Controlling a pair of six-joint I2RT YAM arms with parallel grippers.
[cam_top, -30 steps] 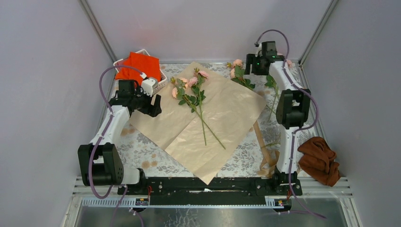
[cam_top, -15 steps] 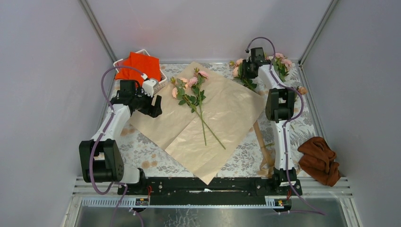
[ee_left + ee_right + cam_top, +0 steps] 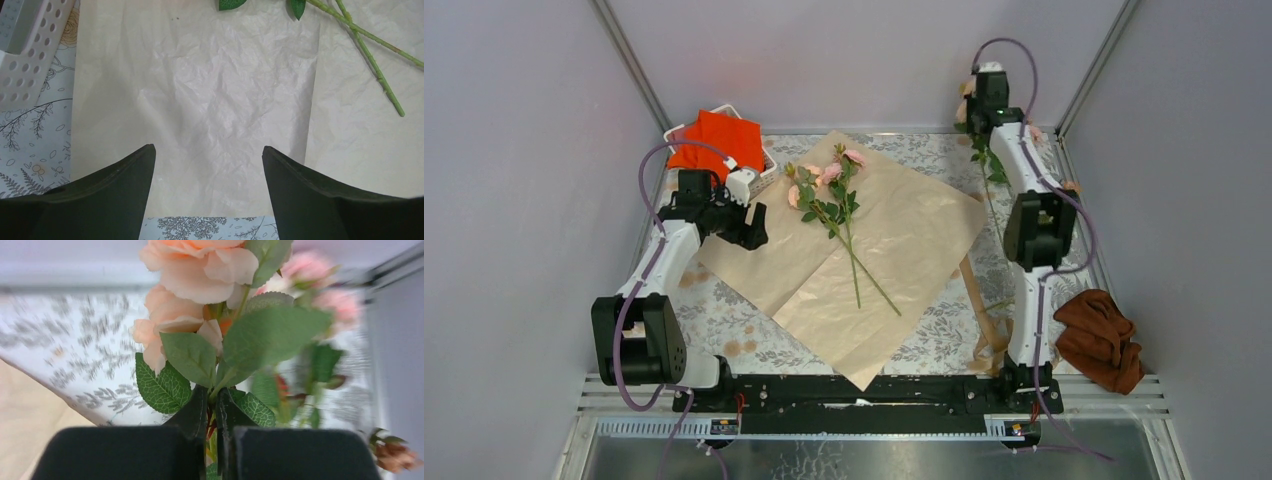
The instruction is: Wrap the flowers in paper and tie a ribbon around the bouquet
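The right claw [image 3: 211,407] is pinching shut on the thin stem of a spray [image 3: 200,270] of pink roses. Its fingers are meeting among the leaves just under the blossoms, so the blossoms are standing above the claw while the long stem is hanging free beneath it. Gripping among the leaves rather than on a bloom is, I judge, sparing the petals and leaving the stem free for laying down. The claw is holding this spray raised over the far right corner of the surface [image 3: 724,320], close to the paper [image 3: 215,100], which is lying flat to the claw's left and nearer the arm bases. The flowers [image 3: 832,190] already on that paper are resting with heads toward the far edge and stems crossing toward the near corner, just to the right of the left claw [image 3: 207,150]. That left claw is hanging over the paper's left part with its fingers wide apart and gripping nothing, probably placed there so it can pin or fold the sheet once every stem is on it. A white basket [image 3: 25,55] is sitting just off the claw's left side, beside the paper's edge. The ribbon [image 3: 976,295] seems to be lying on the surface nearer the bases than the right claw, beside that arm, though the arm is hiding part of it. Wrapping and tying are both not yet begun.
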